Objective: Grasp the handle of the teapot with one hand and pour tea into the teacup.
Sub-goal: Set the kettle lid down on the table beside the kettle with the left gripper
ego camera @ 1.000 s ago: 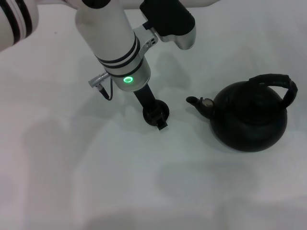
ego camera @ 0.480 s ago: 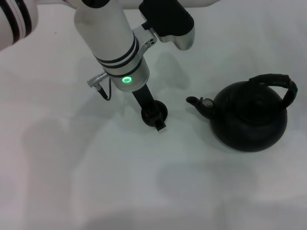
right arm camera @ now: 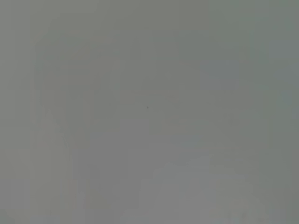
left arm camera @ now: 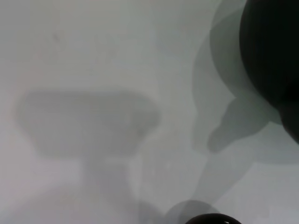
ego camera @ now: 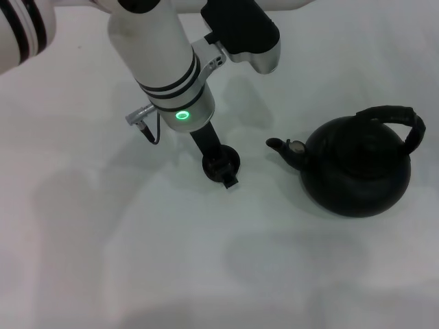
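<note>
One gripper of mine is at work: my left gripper (ego camera: pixel 223 166) sits down at the teacup (ego camera: pixel 232 157), left of the teapot (ego camera: pixel 357 168), though I cannot tell how its fingers stand. That teapot rests on the white table (ego camera: pixel 137 260), spout (ego camera: pixel 280 146) towards the cup, handle (ego camera: pixel 391 116) arched over its top. My right gripper is out of sight.

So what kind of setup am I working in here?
Likely a bare test bench rather than a kitchen: a plain white tabletop holding only a black teapot and a small teacup, with the left gripper at the cup.
</note>
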You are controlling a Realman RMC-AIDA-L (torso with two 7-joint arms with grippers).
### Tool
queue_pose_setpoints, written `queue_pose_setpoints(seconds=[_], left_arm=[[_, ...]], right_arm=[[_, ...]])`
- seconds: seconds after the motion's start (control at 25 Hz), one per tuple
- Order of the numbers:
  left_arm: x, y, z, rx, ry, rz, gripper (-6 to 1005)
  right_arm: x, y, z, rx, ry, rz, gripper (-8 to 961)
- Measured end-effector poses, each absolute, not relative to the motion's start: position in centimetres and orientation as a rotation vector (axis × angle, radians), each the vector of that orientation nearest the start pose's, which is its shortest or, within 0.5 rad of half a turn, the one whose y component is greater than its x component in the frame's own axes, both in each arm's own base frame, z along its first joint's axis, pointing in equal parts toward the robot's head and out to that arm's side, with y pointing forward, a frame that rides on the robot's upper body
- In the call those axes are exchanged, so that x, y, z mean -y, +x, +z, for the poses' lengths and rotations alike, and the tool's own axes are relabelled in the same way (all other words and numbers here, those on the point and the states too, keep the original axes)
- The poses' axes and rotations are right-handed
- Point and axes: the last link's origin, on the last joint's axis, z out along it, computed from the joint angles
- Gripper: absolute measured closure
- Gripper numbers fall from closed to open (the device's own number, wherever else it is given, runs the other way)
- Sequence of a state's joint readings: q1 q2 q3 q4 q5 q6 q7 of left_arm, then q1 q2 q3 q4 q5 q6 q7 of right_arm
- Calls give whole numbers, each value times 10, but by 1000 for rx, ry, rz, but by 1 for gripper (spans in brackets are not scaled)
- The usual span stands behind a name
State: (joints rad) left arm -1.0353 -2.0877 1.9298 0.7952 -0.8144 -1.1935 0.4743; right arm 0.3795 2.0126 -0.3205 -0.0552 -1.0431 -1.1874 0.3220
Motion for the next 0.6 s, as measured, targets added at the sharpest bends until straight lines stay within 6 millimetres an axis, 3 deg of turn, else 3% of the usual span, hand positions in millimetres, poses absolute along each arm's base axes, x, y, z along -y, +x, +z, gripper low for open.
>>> queue_pose_setpoints(seconds=[0.36,0.6], left_arm=[[-355,-112,-121,539,-2817,704,251],[-356,-121,-107,558,-2774,683,234]], right_arm=[[-303,401,57,-609,-1433,572,118],[-301,399,59,-589,-1430,590,117]])
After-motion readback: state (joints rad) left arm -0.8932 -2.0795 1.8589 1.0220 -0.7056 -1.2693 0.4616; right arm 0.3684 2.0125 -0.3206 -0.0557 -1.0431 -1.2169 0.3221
